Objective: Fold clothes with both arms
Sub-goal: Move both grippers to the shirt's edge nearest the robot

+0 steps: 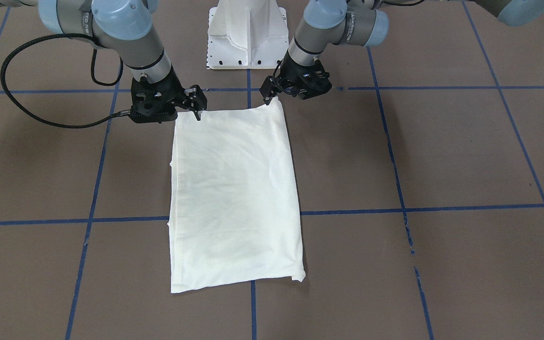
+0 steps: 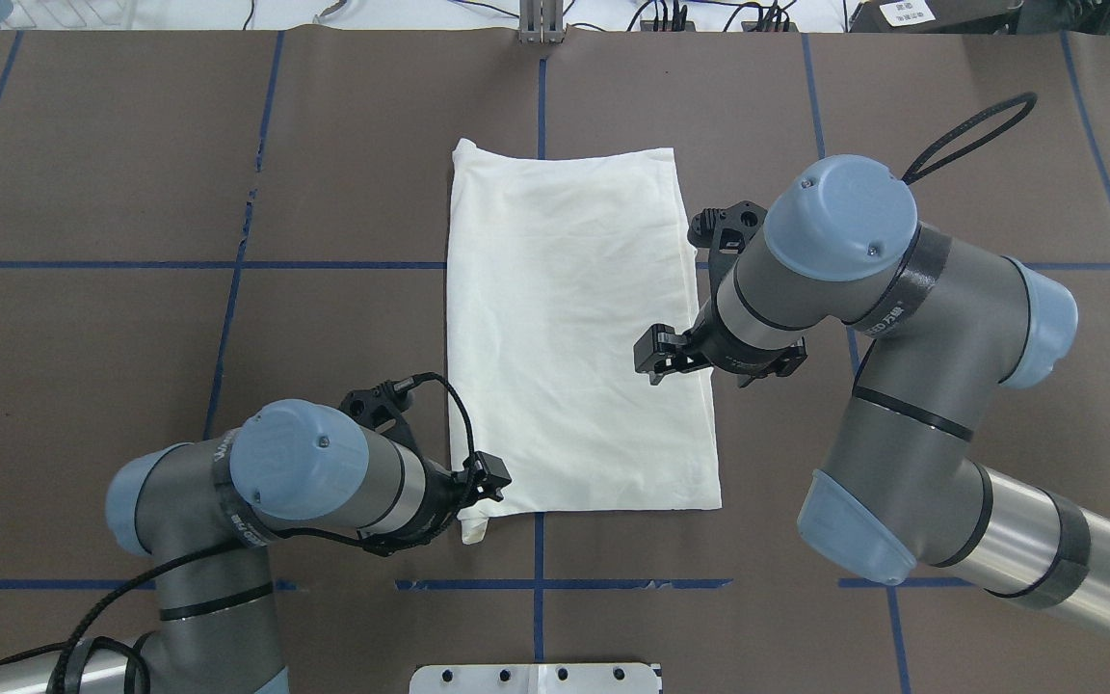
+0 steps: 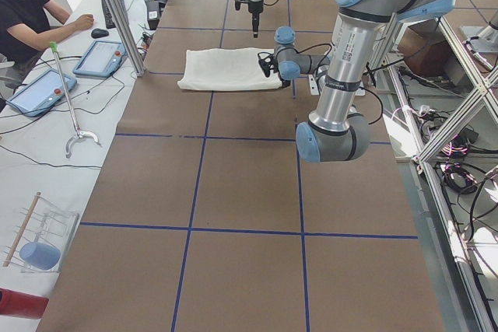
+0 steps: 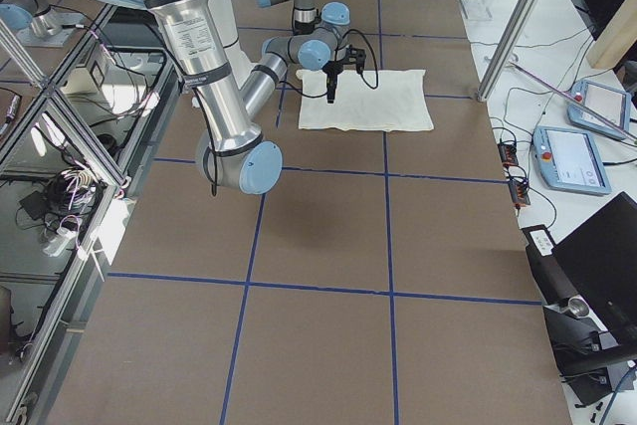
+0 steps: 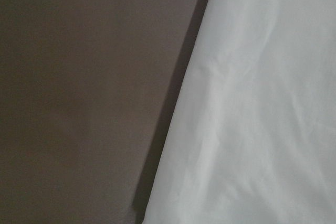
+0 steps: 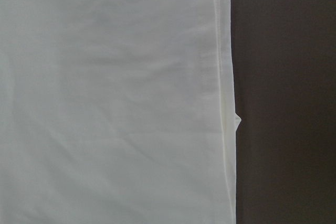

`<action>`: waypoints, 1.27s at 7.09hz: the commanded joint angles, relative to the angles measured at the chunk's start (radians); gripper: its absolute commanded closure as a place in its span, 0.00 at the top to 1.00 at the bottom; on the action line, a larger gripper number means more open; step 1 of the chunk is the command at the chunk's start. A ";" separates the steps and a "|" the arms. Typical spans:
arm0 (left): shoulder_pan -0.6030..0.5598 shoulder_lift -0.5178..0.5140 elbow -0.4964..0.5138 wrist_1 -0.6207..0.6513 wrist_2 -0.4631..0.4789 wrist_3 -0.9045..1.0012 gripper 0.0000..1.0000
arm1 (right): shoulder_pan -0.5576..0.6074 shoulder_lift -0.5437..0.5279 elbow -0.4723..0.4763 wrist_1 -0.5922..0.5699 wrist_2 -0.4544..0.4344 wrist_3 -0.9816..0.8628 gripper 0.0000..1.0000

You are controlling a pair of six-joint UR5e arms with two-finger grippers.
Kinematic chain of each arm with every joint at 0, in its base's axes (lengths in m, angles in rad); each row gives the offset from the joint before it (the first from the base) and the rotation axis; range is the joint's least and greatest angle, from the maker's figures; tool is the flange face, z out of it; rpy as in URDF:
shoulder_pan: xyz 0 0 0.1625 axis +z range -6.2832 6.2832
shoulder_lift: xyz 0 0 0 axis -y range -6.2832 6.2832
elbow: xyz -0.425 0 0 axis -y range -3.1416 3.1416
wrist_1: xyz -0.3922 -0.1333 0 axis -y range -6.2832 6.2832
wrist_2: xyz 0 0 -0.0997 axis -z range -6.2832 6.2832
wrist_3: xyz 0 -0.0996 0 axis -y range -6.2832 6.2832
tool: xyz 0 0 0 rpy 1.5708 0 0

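"Cream-white T-shirt [image 1: 234, 189], where is it?"

"Flat in the middle of the brown surface [image 1: 442, 151], folded to a long rectangle, plain side up. Its long sides run away from the robot, and it covers a crossing of the blue tape lines [image 1: 347, 212]."

"And the left hand [image 1: 268, 97]?"

"Low, at the shirt's corner nearest the robot on that side. Its fingers stand wide open, the tips at the cloth. Whether any cloth is pinched between them I cannot tell. In the overhead view a small tab of fabric [image 2: 473, 528] pokes out past the hem just beside it."

"The right hand [image 1: 198, 111]?"

"Above the shirt near the other corner of the same short edge, pointing straight down. The side views show it raised clear of the cloth. Its fingers are wide open, with nothing between them."

"What do the wrist cameras give?"

"Each shows only a long edge of the shirt with bare surface beside it. No fingers appear. The right one also catches a strip of blue tape."

"Is the cloth smooth?"

"Mostly. There are faint creases, and the far corner [image 1: 299, 277] on the robot's left side curls up a little."

"Anything else?"

"The white pedestal [image 1: 248, 38] stands at the robot's end of the surface, apart from the shirt's near edge. Beyond the surface's far end, a person in a black top [image 3: 23, 13] sits at a bench with a blue-edged tablet [image 3: 101, 58]."
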 commanded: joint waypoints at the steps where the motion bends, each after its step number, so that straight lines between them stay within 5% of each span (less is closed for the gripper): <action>1: 0.025 -0.042 0.056 0.005 0.059 -0.020 0.95 | -0.001 0.002 0.007 0.000 -0.006 0.002 1.00; 9: -0.001 -0.035 0.062 0.009 0.059 -0.017 0.63 | 0.010 0.002 0.004 0.000 -0.007 0.004 1.00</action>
